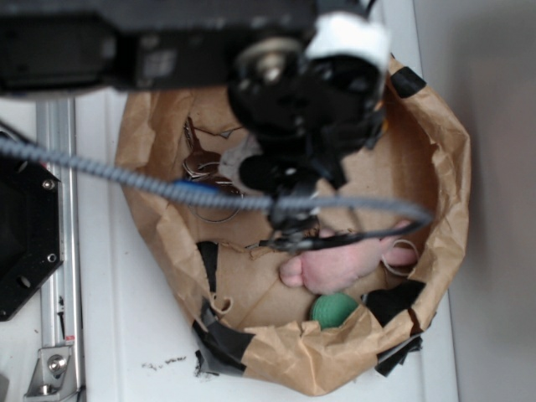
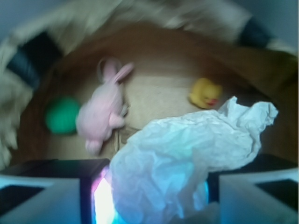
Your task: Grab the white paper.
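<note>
Paper (image 2: 187,158) fills the wrist view's lower centre, wedged between our gripper (image 2: 149,196) fingers, which hold it; its crumpled bulk trails toward the upper right, near the duck (image 2: 205,92).

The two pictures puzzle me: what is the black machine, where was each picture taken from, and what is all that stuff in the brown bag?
The black machine is a small robot arm. The exterior picture looks down from above it, so the arm hides much of the scene. The wrist picture comes from a camera mounted on the arm itself, looking past its tool, the two-fingered part that grasps.

Below is a brown paper bag, patched with black tape and opened like a bowl. Inside lie a pink plush bunny, a green ball touching it, and a small yellow rubber duck further off. The overhead view also shows something metallic, too blurred to name.

The white paper, a crumpled wad, sits between the tool's two pale fingers. It appears to be gripped, though the contact itself is hard to see.
</note>
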You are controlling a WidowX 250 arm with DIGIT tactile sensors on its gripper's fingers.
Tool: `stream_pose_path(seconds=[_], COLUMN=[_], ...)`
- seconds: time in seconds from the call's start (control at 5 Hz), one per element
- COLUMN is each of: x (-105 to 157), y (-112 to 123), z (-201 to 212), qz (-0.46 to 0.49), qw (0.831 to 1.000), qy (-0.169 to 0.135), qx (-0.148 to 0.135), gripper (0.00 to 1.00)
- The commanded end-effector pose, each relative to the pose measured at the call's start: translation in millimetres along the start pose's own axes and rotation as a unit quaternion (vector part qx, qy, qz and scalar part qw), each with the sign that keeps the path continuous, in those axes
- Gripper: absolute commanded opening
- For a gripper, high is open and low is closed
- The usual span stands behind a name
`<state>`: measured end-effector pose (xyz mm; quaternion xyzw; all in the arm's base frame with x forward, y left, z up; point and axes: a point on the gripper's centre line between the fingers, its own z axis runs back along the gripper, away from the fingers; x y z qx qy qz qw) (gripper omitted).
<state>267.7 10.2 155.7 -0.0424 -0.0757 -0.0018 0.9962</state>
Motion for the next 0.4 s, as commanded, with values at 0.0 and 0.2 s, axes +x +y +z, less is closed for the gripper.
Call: stream_pose_path(seconds=[0.0, 0.2], x=[21.0, 17.3], y=[11.0, 9.9], z=[22.3, 22.9], qz=[0.047, 0.045], qw=[0.999, 0.999], qy=[-0.015, -0.020], qx=[0.008, 0.015], gripper=[0.00, 0.00])
